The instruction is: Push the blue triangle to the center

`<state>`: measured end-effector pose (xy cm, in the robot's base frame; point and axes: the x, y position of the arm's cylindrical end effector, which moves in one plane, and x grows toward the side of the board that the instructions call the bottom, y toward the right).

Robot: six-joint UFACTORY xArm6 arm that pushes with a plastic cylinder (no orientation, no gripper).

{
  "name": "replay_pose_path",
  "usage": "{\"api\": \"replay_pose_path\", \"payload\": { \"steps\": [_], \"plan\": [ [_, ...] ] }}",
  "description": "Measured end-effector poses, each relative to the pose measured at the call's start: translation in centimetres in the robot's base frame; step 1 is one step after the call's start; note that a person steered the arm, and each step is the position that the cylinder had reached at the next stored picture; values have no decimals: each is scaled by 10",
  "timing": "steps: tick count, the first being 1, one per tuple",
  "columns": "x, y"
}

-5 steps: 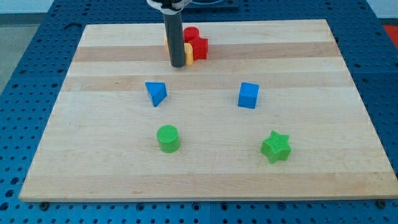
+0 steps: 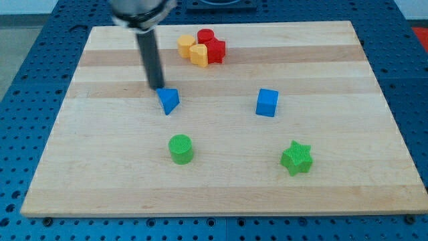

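The blue triangle (image 2: 169, 101) lies on the wooden board (image 2: 100, 174), left of the board's middle. My tip (image 2: 157, 87) is at the triangle's upper left corner, touching it or nearly so. The dark rod rises from there toward the view's top left.
A blue cube (image 2: 267, 103) sits right of the middle. A green cylinder (image 2: 180, 148) is below the triangle, and a green star (image 2: 296, 158) is at the lower right. Two yellow blocks (image 2: 192, 50) and two red blocks (image 2: 211, 45) cluster at the top.
My tip has moved from beside the yellow and red cluster down and left to the blue triangle's upper left corner. The blocks have not visibly moved.
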<state>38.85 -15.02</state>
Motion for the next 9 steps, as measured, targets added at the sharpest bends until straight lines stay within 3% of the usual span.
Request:
{"api": "replay_pose_path", "payload": {
  "steps": [1, 2, 4, 5, 6, 7, 8, 9],
  "plan": [
    [34, -41],
    [54, -24],
    [47, 104],
    [52, 91],
    [56, 17],
    [40, -15],
    [7, -4],
    [6, 40]
  ]
}}
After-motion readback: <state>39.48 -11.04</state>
